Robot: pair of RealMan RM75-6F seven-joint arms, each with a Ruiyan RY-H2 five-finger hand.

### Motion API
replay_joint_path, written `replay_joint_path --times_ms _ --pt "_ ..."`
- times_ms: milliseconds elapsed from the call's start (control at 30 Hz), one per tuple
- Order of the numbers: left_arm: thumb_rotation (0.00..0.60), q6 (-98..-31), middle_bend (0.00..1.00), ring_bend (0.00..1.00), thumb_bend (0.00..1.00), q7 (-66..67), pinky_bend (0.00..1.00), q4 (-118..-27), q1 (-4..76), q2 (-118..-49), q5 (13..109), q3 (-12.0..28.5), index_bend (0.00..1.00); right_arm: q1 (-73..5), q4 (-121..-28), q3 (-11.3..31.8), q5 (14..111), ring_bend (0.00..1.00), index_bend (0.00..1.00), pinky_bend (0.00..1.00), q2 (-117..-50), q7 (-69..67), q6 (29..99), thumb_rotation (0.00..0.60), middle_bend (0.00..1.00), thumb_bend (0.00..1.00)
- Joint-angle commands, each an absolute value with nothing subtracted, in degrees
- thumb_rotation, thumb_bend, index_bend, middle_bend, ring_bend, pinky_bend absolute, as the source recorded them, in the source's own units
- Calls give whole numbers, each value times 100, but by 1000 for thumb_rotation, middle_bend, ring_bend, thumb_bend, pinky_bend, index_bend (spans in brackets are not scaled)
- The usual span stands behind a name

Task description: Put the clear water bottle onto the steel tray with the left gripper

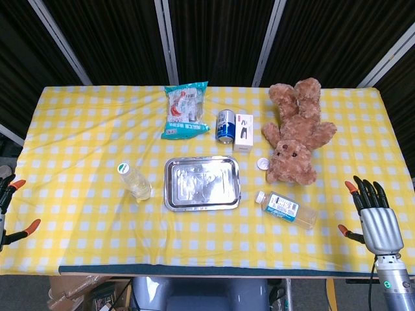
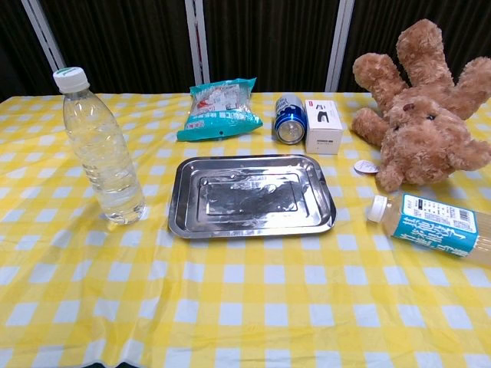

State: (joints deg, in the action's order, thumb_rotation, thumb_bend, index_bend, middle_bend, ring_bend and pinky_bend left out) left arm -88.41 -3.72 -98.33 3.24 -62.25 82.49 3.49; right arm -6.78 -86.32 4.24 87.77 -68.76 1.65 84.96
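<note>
The clear water bottle (image 1: 135, 182) (image 2: 100, 148) stands upright with a white cap on the yellow checked cloth, just left of the steel tray (image 1: 202, 184) (image 2: 250, 196), which lies bare. My left hand (image 1: 6, 204) shows only at the far left edge of the head view, off the table's side, fingers apart and holding nothing, well left of the bottle. My right hand (image 1: 373, 217) hangs at the table's front right corner with fingers spread and nothing in it. Neither hand appears in the chest view.
A labelled bottle of yellowish drink (image 1: 286, 208) (image 2: 433, 226) lies on its side right of the tray. Behind the tray are a snack bag (image 1: 185, 110) (image 2: 221, 107), a blue can (image 1: 225, 125) (image 2: 290, 120) and a small white box (image 1: 244, 133) (image 2: 323, 125). A teddy bear (image 1: 295, 133) (image 2: 418, 107) sprawls at the back right.
</note>
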Motion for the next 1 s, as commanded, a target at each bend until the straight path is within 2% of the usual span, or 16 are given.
replay_joint_path --times_ms 33,633,800,833,933,1000 --pt "600 -8829 45 0 242 -366 0 -9835 324 -6228 8244 353 144 -669 -8651 413 8774 0 97 0 -6865 166 8495 600 0 49" --pt "600 -8661 48 0 228 -510 0 -9830 361 -6243 8272 366 126 -616 -8874 344 8773 0 97 0 -6724 220 8474 600 0 49" --pt "600 -8587 90 0 227 -695 0 -9785 430 -6347 8306 403 132 -609 -8870 343 8759 0 97 0 -6707 129 8468 600 0 49" --pt "600 -8458 98 0 224 -964 0 -9777 502 -6398 8296 430 132 -609 -8864 340 8750 0 97 0 -6701 104 8453 600 0 49" --pt "600 -7281 89 0 203 -2666 0 -9891 989 -6393 8032 511 132 -619 -8865 324 8755 0 97 0 -6698 53 8413 600 0 49" --pt "600 -6816 70 0 185 -3196 0 -9833 1203 -6367 7966 545 132 -632 -8863 330 8755 0 97 0 -6697 38 8399 600 0 49"
